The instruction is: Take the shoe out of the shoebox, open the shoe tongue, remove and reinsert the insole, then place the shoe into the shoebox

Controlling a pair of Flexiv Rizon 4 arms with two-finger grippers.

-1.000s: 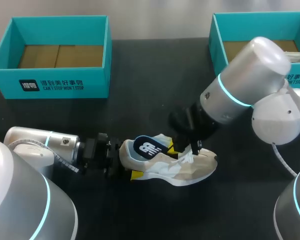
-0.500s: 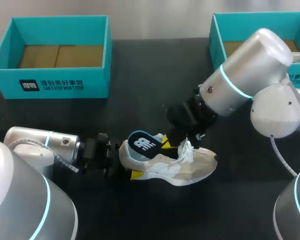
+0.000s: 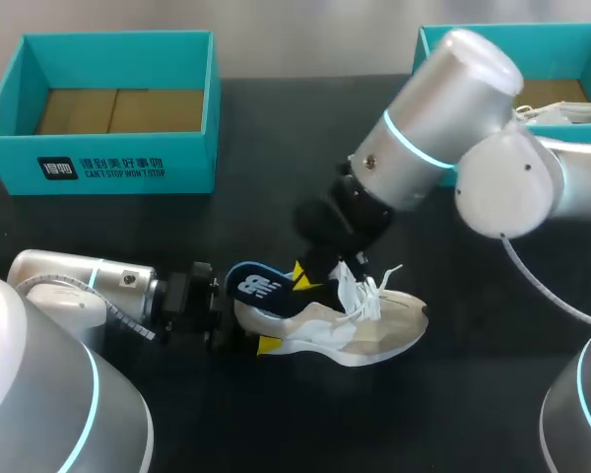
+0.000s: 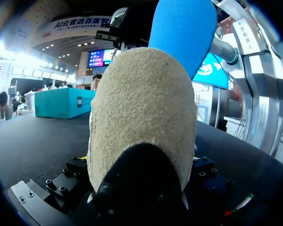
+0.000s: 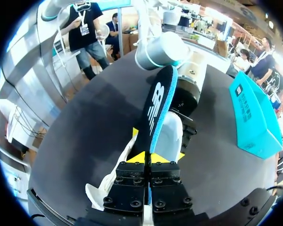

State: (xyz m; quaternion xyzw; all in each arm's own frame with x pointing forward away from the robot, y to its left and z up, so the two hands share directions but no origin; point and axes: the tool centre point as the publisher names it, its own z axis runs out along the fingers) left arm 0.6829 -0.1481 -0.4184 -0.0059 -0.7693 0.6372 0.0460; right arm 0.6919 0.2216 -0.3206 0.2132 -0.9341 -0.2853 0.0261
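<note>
**A:** Over the last second our right arm (image 3: 433, 128) has swung up and toward our left. It has drawn the insole (image 3: 259, 288) further out of the shoe (image 3: 364, 335).

**B:** Biggest first, then. The table (image 3: 276, 207) carries everything. The left shoebox (image 3: 98, 169) and the right shoebox (image 3: 426, 84) stand at its back edge, both well apart from the shoe.

**A:** The shoe lies on its sole at the front middle. Our left tool (image 3: 248, 320) is clenched on its heel, we judge to pin it down so the pull frees only the insole.

**B:** And our right tool (image 5: 148, 159) is pinched tight on the insole's middle, yellow tips together. The insole slants up out of the collar toward the heel.

**A:** As for looks, the shoe is beige and white, with a nubby tan heel and a black patch low on it. Its white laces (image 3: 366, 288) are loose and splayed.

**B:** The insole is dark on top with a white mark and bright blue underneath.
</note>
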